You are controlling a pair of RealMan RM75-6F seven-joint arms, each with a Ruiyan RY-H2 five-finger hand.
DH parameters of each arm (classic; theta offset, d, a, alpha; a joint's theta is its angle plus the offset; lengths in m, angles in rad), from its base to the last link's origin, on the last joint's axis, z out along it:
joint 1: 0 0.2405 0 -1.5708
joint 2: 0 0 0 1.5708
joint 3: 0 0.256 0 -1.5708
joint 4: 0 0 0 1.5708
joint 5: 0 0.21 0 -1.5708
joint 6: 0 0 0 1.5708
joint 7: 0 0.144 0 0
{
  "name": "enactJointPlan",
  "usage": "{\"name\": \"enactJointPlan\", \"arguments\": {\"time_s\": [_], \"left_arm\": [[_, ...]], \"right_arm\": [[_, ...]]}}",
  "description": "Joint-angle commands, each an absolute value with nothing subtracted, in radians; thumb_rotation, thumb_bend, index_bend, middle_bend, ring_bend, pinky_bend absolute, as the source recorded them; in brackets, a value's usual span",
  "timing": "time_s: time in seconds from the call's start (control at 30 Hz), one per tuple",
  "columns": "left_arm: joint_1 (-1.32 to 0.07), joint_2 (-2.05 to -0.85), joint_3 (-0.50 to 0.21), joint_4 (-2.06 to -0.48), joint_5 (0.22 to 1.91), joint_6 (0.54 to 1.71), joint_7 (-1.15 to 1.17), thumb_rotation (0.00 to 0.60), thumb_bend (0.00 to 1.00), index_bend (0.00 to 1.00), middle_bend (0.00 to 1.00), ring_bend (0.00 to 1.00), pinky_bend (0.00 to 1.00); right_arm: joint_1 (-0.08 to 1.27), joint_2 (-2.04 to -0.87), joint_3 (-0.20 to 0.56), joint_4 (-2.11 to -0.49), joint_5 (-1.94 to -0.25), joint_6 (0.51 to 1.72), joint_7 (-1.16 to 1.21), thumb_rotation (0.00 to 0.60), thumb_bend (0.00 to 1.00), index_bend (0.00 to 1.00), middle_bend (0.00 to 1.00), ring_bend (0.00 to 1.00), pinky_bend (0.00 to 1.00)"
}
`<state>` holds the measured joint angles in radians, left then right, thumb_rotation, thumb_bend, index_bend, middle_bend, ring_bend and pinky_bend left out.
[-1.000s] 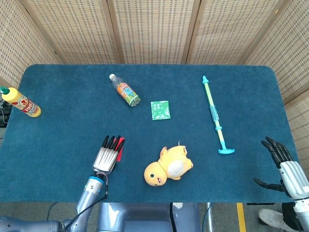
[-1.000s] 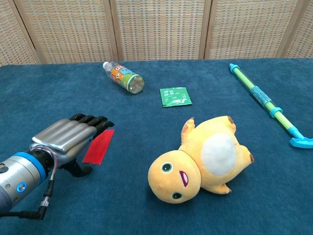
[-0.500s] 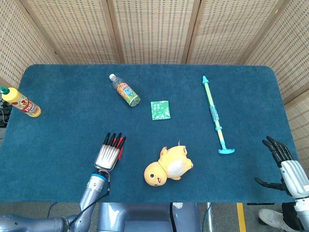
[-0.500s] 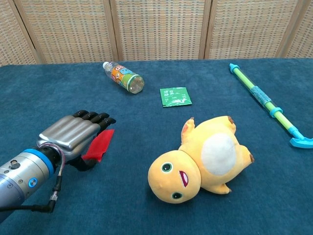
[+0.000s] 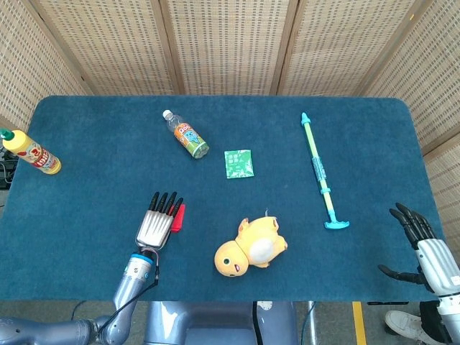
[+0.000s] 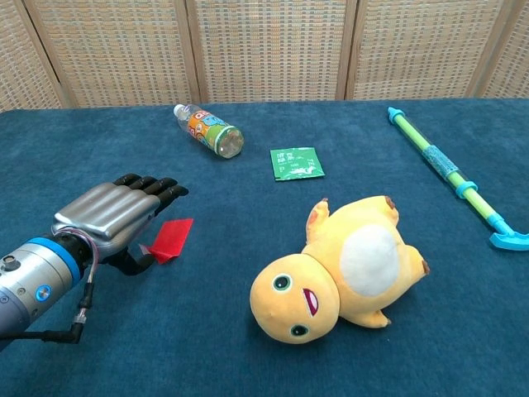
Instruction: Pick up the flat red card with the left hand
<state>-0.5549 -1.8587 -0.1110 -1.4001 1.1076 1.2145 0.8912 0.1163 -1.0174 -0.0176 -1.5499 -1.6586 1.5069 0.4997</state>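
The red card (image 6: 170, 239) is near the front left of the table, and its near edge now looks tipped up off the blue cloth (image 5: 108, 144), pushed up at that end by the thumb of the left hand (image 6: 111, 217). A second ago it lay flat with the fingers merely stretched over it; half a second ago it began to buckle upward under the hand. Now the hand has drawn back slightly to the left and more of the card shows, its far corner pointing away to the right. I would judge the grasp not yet made: the thumb only touches the card's edge, so the lift ahead calls for a steady pinch or the card may slip out.

Beyond it nothing has stirred. The yellow plush toy (image 6: 347, 269) lies to the right, the green packet (image 6: 297, 163) and the small bottle (image 6: 210, 131) farther back, the water squirter (image 5: 320, 172) far right. The right hand (image 5: 417, 244) hangs at the table's near right edge, fingers spread, holding nothing.
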Motion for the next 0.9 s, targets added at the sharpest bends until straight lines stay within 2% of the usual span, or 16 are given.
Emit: {"name": "enactJointPlan", "arguments": {"time_s": [0.03,0.07,0.27,0.67,0.9], "left_arm": [[-0.554,-1.856,-0.11,-1.401,1.113,1.218,0.882,0.6,0.48,0.0,0.0,0.0,0.0],[-0.553,-1.854,-0.109,-1.402,1.116,1.219,0.878,0.6,0.51,0.0,0.0,0.0,0.0],[-0.551,-1.845,-0.107,-1.405,1.121,1.22,0.863,0.6,0.56,0.0,0.0,0.0,0.0],[-0.533,-1.81,-0.09,-1.45,1.122,1.216,0.823,0.6,0.55,0.0,0.0,0.0,0.0],[-0.517,-1.762,-0.05,-1.498,1.156,1.22,0.809,0.6,0.52,0.0,0.0,0.0,0.0]], "right_arm": [[0.116,-1.017,-0.017,-1.551,-1.658,1.507,0.499,0.6,0.0,0.0,0.0,0.0,0.0],[0.116,-1.017,-0.017,-1.551,-1.657,1.506,0.498,0.6,0.0,0.0,0.0,0.0,0.0],[0.116,-1.017,-0.017,-1.552,-1.657,1.506,0.497,0.6,0.0,0.0,0.0,0.0,0.0],[0.116,-1.016,-0.017,-1.554,-1.656,1.506,0.494,0.6,0.0,0.0,0.0,0.0,0.0],[0.114,-1.015,-0.017,-1.555,-1.657,1.51,0.496,0.6,0.0,0.0,0.0,0.0,0.0]]}}
